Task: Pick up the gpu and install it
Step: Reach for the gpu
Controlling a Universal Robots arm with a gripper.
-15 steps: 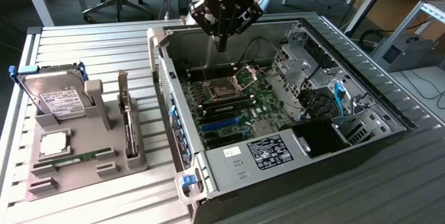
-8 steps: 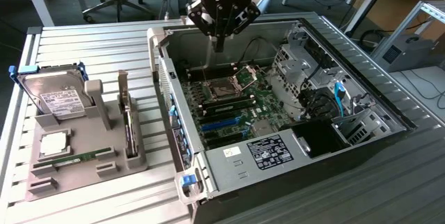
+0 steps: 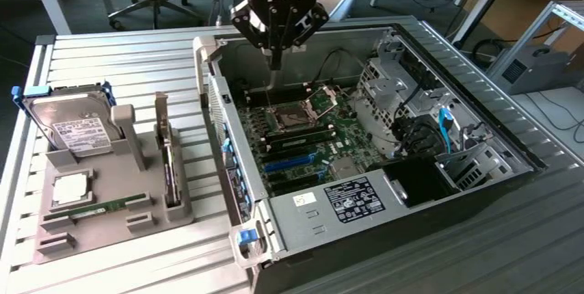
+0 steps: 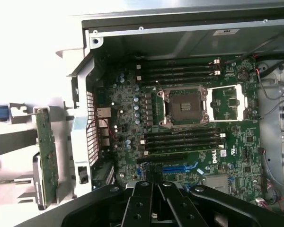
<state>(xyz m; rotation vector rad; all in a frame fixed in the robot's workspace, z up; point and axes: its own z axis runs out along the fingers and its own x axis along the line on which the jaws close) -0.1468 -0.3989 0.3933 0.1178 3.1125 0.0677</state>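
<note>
End effector (image 3: 273,63) clenched, empty, hanging inside case (image 3: 319,44) over motherboard (image 3: 306,145). Gpu (image 3: 164,147) upright in holder (image 3: 137,195) on worktop (image 3: 119,48), well apart, exterior view's left. Risk: descent with clenched fingers strikes socket (image 3: 294,115), bends pins.

The gpu (image 3: 165,150) stands on its long edge, upright and untouched, slotted into the grey holder (image 3: 109,234). It runs along the holder's edge on the exterior view's right, the side nearest the computer case (image 3: 511,147), apart from it. It is a thin card, dark edge-on; the wrist view shows one green face (image 4: 46,156).
</note>
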